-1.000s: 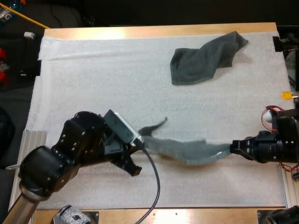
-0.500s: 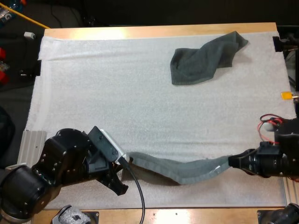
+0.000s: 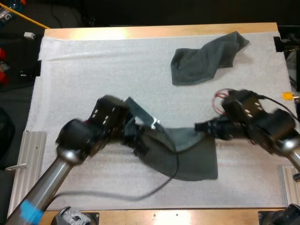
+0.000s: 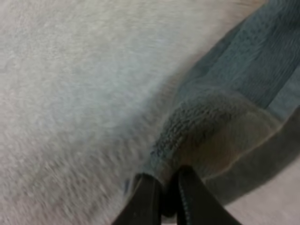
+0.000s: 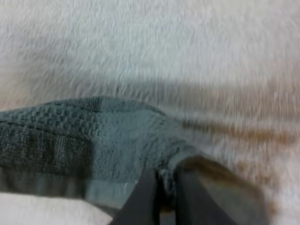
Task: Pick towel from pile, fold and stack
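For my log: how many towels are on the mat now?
2. A crumpled towel lies far right on the mat. A second towel is mid-mat, gripped by the left end effector and the right end effector.

spread towel (image 3: 192,157): dark grey-green, draped, near middle | crumpled towel (image 3: 206,58): lying far right

Left arm (image 3: 77,138) of glossy black rounded joints on a silver-grey tube with a blue band (image 3: 29,212), right arm (image 3: 262,123) bulky black, slim black pincer fingers (image 4: 146,199)
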Controlling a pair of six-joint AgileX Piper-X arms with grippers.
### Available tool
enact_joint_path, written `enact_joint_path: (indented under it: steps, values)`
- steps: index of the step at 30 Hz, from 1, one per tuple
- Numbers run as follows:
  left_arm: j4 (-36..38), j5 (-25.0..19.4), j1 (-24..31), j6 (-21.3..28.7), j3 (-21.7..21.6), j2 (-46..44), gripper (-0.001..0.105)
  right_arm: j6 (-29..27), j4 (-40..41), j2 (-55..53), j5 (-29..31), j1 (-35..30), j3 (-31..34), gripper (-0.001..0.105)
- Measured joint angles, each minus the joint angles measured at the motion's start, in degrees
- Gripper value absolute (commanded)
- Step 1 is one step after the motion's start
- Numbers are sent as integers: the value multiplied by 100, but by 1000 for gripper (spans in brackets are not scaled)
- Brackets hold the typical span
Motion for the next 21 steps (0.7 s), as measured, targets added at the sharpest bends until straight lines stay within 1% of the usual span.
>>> enact_joint_path:
  steps: [3, 6, 10, 16, 21]
  values:
    - [-380, 133, 378, 10, 6, 448, 0, -2, -295, 547, -1, -165, 0, 0]
    - [-753, 611, 735, 10, 6, 841, 0, -2, -550, 950, -1, -372, 0, 0]
    - [-1149, 1081, 1001, 10, 6, 1302, 0, -2, -941, 1283, 12, -630, 0, 0]
    - [-1553, 1249, 1261, -126, 6, 1914, 0, 108, -1255, 1587, 53, -1069, 0, 0]
    - [-1871, 1262, 1477, -267, 21, 2098, 0, 224, -1470, 1670, 90, -1336, 0, 0]
